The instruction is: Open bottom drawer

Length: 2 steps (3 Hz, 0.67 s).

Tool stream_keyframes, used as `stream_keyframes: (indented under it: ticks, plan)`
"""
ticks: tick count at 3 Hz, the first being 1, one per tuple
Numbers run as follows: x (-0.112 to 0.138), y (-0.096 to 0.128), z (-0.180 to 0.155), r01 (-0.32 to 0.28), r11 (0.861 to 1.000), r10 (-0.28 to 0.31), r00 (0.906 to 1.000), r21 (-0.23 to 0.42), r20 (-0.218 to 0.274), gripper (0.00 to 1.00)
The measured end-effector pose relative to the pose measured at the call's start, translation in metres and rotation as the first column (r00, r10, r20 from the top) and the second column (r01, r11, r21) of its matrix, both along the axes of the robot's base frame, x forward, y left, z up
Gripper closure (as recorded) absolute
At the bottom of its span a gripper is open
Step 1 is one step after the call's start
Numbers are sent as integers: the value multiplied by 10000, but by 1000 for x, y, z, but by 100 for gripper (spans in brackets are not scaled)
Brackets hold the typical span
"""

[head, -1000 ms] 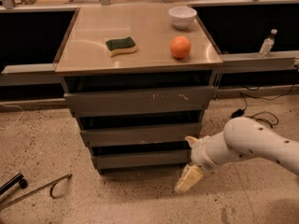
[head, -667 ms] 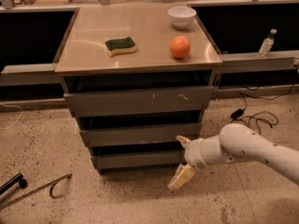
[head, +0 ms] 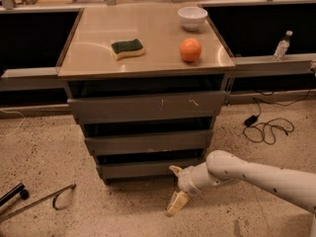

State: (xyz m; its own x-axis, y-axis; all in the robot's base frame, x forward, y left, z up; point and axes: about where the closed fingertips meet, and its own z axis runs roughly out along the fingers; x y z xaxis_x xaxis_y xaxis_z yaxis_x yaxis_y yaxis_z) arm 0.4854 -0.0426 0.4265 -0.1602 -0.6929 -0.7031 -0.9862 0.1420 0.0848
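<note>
Since the earlier frame the white arm (head: 256, 174) has moved down and a little left, so the gripper (head: 176, 186) now sits right by the lower right part of the drawer unit instead of out to the side.

Biggest thing in view is the grey metal drawer cabinet (head: 148, 65), standing on a speckled floor (head: 49, 147). It has three fronts stacked up. The top drawer (head: 123, 107) is the tall one with white scratches, the middle drawer (head: 148, 142) is slimmer, and the bottom drawer (head: 138, 170) is the lowest strip, plain grey, looking pushed in or close to it.

The gripper's two fingers are spread wide. The upper one is up against the bottom drawer's right end, can't tell if it's really touching, and the lower one points down at the floor.

On the cabinet top there's a green-and-yellow sponge (head: 127, 48) on the left, an orange (head: 190, 50) to its right and a white bowl (head: 192, 18) behind the orange. A black cable (head: 266, 130) is tangled on the floor to the right, a plastic bottle (head: 282, 45) stands on the ledge above it, and a thin metal rod (head: 39, 200) lies at bottom left.
</note>
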Motion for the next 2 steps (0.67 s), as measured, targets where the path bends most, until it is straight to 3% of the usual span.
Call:
stream_keyframes:
  ticks: [1,2]
  plan:
    - [0,0,0,1,10000,-1,10000,0,1,0]
    - [13,5,-34,104,9999,-103,9999,-46,137,0]
